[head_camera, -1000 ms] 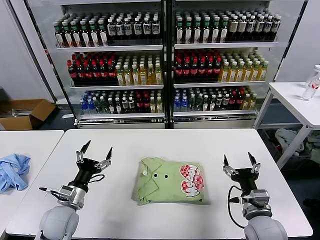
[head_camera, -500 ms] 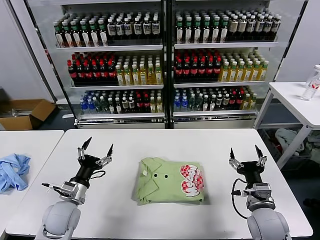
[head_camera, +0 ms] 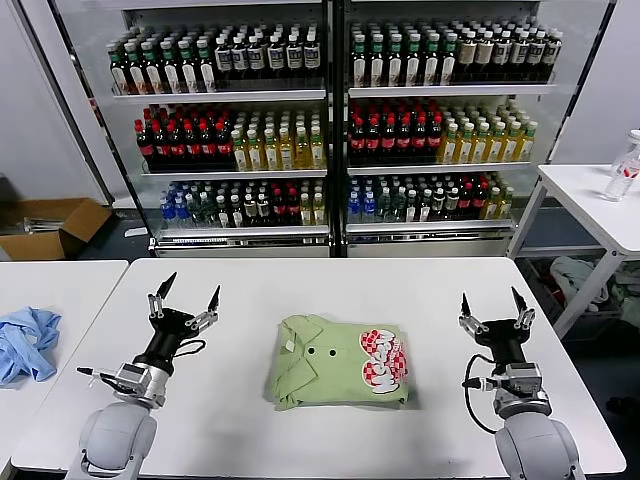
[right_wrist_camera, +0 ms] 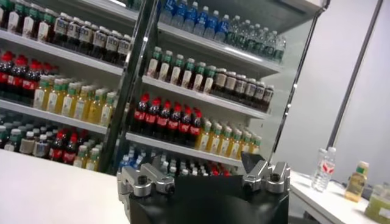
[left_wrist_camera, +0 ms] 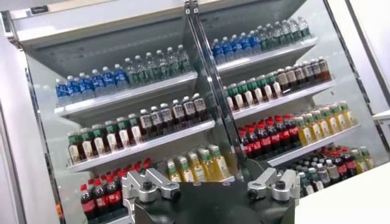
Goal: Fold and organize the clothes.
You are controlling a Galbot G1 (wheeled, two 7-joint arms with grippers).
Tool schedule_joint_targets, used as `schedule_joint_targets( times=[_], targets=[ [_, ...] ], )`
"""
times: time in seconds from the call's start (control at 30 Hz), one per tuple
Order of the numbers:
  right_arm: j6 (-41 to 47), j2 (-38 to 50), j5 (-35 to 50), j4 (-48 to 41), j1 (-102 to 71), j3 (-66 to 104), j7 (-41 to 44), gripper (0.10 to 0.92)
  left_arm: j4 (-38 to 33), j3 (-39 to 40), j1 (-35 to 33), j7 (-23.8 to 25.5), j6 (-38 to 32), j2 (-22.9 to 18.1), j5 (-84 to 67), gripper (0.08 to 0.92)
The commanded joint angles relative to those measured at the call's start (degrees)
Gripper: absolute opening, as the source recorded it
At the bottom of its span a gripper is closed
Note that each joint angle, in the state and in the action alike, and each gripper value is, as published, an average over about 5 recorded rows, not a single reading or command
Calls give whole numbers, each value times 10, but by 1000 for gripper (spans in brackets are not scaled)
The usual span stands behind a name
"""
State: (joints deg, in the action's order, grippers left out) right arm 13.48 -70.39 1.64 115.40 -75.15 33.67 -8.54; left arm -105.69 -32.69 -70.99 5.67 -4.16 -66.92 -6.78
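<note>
I see a white table [head_camera: 330, 280] with rounded corners, folded light green shirt [head_camera: 340, 362] lying flat on its middle, between the fingers of my two arms and apart from both, a second white table [head_camera: 60, 285] beyond my left fingers, crumpled light blue garment [head_camera: 25, 343] on it

so the light green shirt [head_camera: 338, 362] is folded into a neat flat rectangle in the middle of the white bench [head_camera: 330, 285], collar and two dark buttons up, red-and-white graphic on its right side
</note>
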Motion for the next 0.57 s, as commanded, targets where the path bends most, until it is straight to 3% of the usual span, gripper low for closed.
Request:
schedule_joint_targets(
  times=[0.03, 0.57],
  targets=[
    [-2, 0, -4, -19, 8, 7, 1, 823, 9, 3, 7, -13, 16, 1, 14, 823],
    [-6, 5, -14, -39, 28, -12, 0, 823, -2, -8, -3, -29, 15, -4, 14, 823]
  ],
)
